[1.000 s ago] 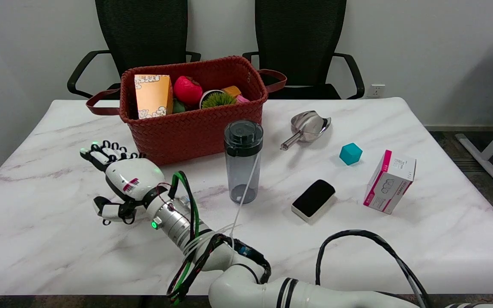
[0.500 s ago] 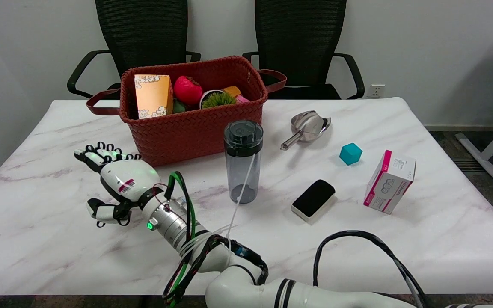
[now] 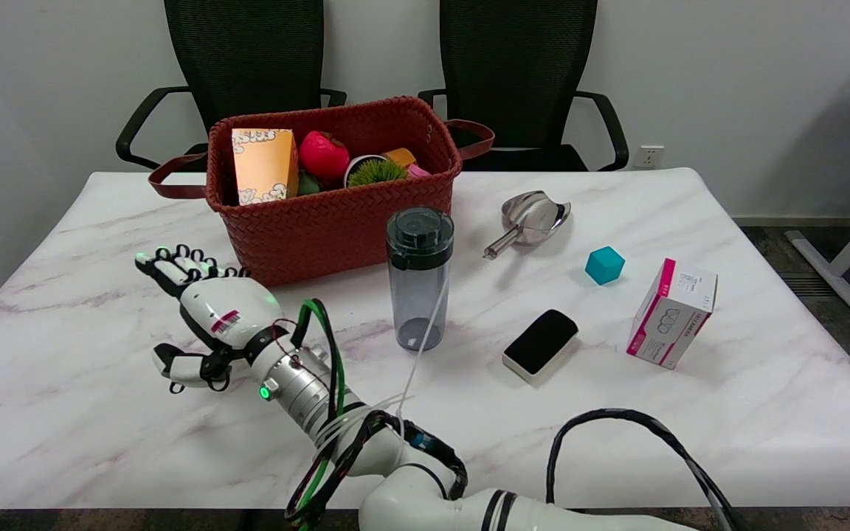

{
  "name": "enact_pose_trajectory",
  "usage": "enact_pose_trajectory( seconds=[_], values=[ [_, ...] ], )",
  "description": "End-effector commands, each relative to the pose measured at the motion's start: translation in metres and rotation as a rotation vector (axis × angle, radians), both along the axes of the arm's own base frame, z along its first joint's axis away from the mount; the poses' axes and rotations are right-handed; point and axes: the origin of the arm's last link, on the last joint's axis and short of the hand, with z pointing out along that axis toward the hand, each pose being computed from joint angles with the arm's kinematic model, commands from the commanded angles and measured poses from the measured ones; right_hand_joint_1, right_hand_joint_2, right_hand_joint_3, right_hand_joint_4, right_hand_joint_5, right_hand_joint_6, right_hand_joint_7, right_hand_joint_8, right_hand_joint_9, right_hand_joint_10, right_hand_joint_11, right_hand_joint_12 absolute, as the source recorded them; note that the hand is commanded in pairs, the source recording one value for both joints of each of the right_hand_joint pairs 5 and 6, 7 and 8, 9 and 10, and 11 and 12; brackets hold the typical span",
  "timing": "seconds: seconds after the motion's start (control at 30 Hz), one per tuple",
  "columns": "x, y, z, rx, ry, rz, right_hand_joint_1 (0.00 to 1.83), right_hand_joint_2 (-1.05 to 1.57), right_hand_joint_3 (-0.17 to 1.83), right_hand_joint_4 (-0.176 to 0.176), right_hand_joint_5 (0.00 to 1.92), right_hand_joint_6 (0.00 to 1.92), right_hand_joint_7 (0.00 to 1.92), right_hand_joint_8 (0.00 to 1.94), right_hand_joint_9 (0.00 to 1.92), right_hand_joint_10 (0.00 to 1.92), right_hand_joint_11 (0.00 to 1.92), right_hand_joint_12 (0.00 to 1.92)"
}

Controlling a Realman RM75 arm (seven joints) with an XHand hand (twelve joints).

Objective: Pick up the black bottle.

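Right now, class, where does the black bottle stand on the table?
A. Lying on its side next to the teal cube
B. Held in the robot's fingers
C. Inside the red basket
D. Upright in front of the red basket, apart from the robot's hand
D: the black bottle stands upright just in front of the red basket, while the right hand is off to its left, holding nothing.

One smoky black plastic bottle (image 3: 419, 276) stands right of the one white-and-black robot hand (image 3: 207, 310). Beyond the hand sits one red woven basket (image 3: 336, 214). Farther right lie one steel scoop (image 3: 530, 217), one teal cube (image 3: 604, 265), one black-topped eraser (image 3: 540, 344) and one pink-and-white carton (image 3: 671, 312). Two black mesh chairs (image 3: 244, 66) stand behind.
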Motion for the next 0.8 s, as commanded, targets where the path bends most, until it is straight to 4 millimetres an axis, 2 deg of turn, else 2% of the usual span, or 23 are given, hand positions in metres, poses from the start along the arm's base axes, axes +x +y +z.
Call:
enact_pose_trajectory(
  seconds=[0.03, 0.3, 0.33, 0.37, 0.4, 0.53, 0.63, 0.8],
  values=[
    [-0.001, 0.013, 0.033, -0.120, -0.102, 0.008, 1.05, 0.94, 0.50, 0.000, 0.12, 0.12, 0.10, 0.10, 0.19, 0.19, 0.37, 0.37],
    [0.008, 0.018, 0.056, -0.201, -0.166, 0.056, 1.06, 0.88, 0.49, 0.000, 0.04, 0.04, 0.12, 0.12, 0.20, 0.20, 0.38, 0.38],
    [0.019, 0.022, 0.051, -0.193, -0.199, 0.082, 1.06, 0.87, 0.49, 0.000, 0.04, 0.04, 0.12, 0.12, 0.21, 0.21, 0.38, 0.38],
    [0.072, 0.049, 0.014, -0.089, -0.343, 0.185, 1.06, 0.86, 0.49, 0.000, 0.04, 0.04, 0.12, 0.12, 0.21, 0.21, 0.38, 0.38],
    [0.013, 0.020, 0.062, -0.225, -0.190, 0.073, 1.06, 0.86, 0.48, 0.000, 0.04, 0.04, 0.12, 0.12, 0.21, 0.21, 0.38, 0.38],
    [0.017, 0.022, 0.067, -0.245, -0.211, 0.086, 1.05, 0.79, 0.45, 0.000, 0.04, 0.04, 0.12, 0.12, 0.22, 0.22, 0.38, 0.38],
    [0.020, 0.023, 0.070, -0.262, -0.241, 0.093, 1.02, 0.76, 0.34, 0.000, 0.04, 0.04, 0.12, 0.12, 0.22, 0.22, 0.38, 0.38],
    [0.029, 0.025, 0.078, -0.279, -0.294, 0.116, 1.01, 0.75, 0.32, 0.000, 0.03, 0.03, 0.11, 0.11, 0.22, 0.22, 0.37, 0.37]
  ],
)
